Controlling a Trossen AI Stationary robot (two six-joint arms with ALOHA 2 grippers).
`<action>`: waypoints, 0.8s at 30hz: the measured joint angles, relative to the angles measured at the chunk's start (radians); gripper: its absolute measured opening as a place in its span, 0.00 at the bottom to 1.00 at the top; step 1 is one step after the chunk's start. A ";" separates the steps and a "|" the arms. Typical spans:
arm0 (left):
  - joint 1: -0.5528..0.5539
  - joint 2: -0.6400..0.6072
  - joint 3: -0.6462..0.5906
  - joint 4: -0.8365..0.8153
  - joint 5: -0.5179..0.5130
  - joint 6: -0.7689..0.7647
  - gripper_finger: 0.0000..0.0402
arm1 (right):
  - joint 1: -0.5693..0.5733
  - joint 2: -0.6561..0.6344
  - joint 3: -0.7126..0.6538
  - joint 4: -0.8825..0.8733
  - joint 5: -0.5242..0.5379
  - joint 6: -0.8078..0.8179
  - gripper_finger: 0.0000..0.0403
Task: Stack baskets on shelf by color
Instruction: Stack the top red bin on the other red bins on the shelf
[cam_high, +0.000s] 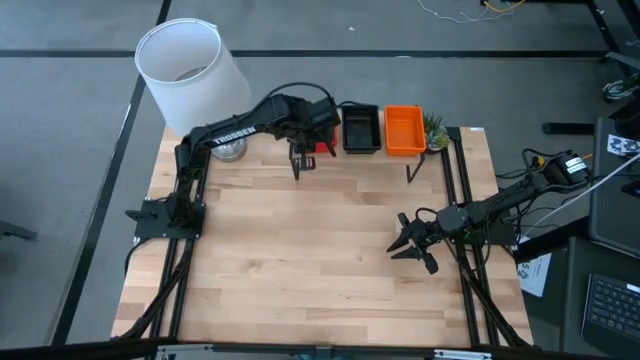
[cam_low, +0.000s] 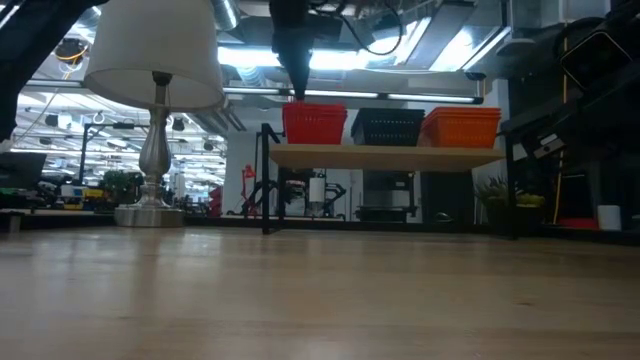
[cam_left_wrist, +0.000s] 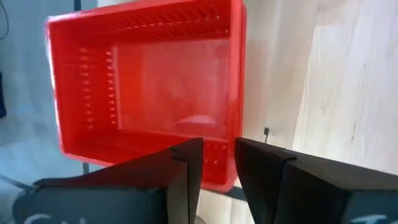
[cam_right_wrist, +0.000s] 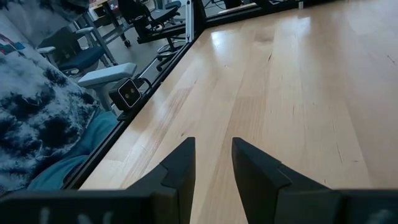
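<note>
The big wooden table (cam_high: 320, 250) is mostly bare boards, with an open hall of workbenches and ceiling lights behind it. At its far left stands a lamp with a white shade (cam_high: 190, 75). Along the far edge sits the shelf (cam_low: 385, 156), carrying baskets side by side: red basket (cam_low: 314, 123), black basket (cam_low: 388, 126), orange basket (cam_low: 462, 127). A small green plant (cam_high: 434, 130) sits just beside the orange one. The left gripper (cam_left_wrist: 217, 165) hangs over the red basket's near wall, fingers apart, gripping nothing. The right gripper (cam_high: 408, 243) waits low over the table's right side, fingers spread.
</note>
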 joint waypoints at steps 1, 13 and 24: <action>0.000 -0.002 -0.019 0.014 0.000 0.000 0.21 | 0.000 0.000 0.000 0.000 0.000 0.000 0.26; -0.051 -0.017 0.081 0.034 -0.072 0.045 0.21 | 0.000 0.000 0.000 -0.014 0.000 0.000 0.26; -0.049 -0.050 0.099 0.036 -0.069 0.032 0.21 | 0.000 0.000 0.000 -0.020 -0.029 0.131 0.26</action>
